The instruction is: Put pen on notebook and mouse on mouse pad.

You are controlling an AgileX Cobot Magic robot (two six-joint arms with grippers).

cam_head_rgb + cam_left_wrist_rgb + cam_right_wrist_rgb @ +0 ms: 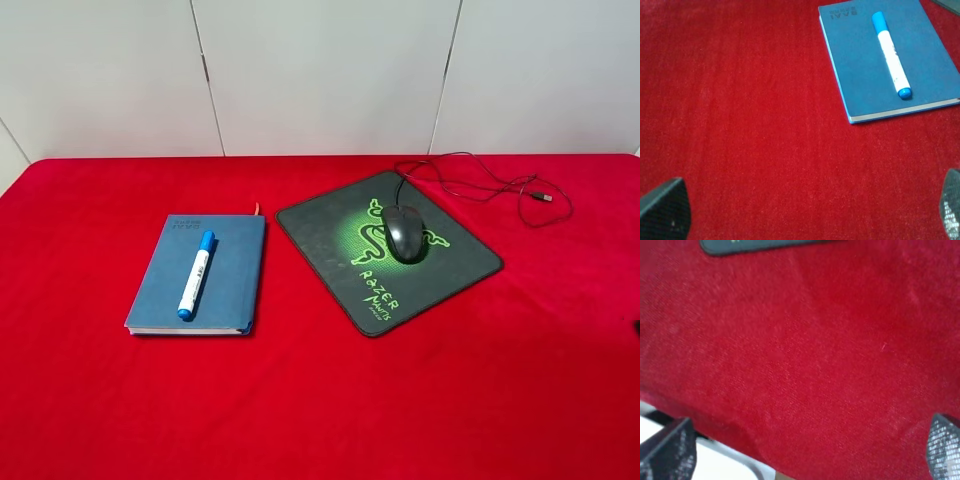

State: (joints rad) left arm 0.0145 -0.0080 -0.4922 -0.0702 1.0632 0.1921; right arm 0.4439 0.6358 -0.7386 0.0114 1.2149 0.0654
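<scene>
We start at the left gripper (805, 212), whose two dark textured fingertips (664, 209) sit wide apart with nothing between them, over bare red cloth (750, 125). Ahead of it and off to one side, well apart, lies the blue hardcover rectangular notebook (860, 75). The short thick white pen with a blue cap and blue end (891, 54) rests flat on its cover, running roughly along the notebook's long side and clear of every edge.

Further right, the black rectangular mouse pad with the green snake logo and Razer lettering (440, 285) carries the black oval wired mouse (404, 232) near its far half. The mouse's thin black cable (470, 185) trails off the pad's far edge onto the cloth.

The right gripper (810, 450) is likewise spread wide and empty, hanging over the table's near edge. Only a sliver of the pad shows ahead of it in the wrist view.

We judge both placements done, so the step in hand is simply to stay clear. If we move either arm, we should lift first and keep the spread fingers away from the notebook's corner and the loose cable, since a snag on that cable could drag the mouse off the pad.
</scene>
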